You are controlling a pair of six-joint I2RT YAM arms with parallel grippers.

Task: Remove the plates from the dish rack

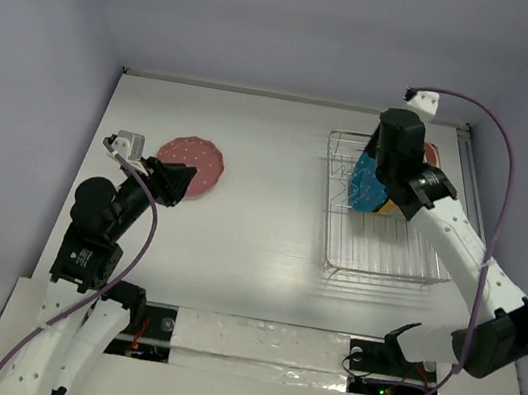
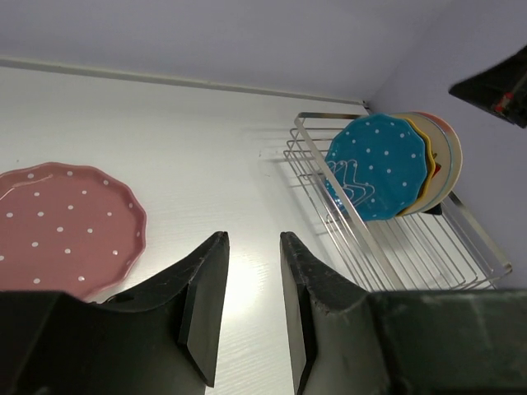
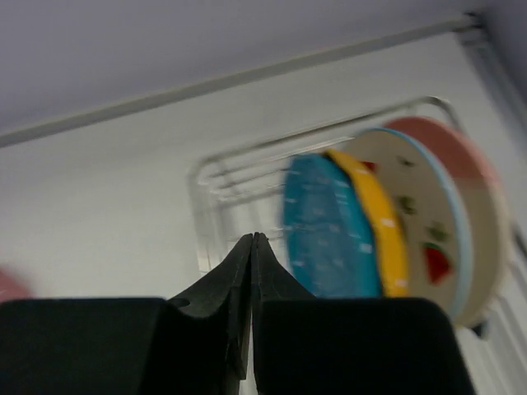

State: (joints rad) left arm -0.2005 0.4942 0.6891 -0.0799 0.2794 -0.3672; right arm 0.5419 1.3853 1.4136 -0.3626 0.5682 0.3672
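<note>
The red dotted plate (image 1: 192, 163) lies flat on the table at the left, and shows in the left wrist view (image 2: 62, 226). My left gripper (image 1: 177, 183) (image 2: 251, 239) is open and empty, just in front of that plate. The dish rack (image 1: 382, 250) (image 2: 395, 247) (image 3: 212, 206) holds upright plates at its far end: the teal dotted plate (image 1: 366, 184) (image 2: 379, 164) (image 3: 325, 222), the yellow plate (image 2: 430, 160) (image 3: 379, 222), the strawberry plate (image 3: 428, 222) and the cream plate with a pink edge (image 3: 473, 160). My right gripper (image 1: 396, 134) (image 3: 252, 237) is shut and empty, above the rack, just left of the teal plate. The navy plate is not in view.
The near part of the rack is bare wire. Grey walls close in the table at the back and both sides. The right wall runs close behind the rack.
</note>
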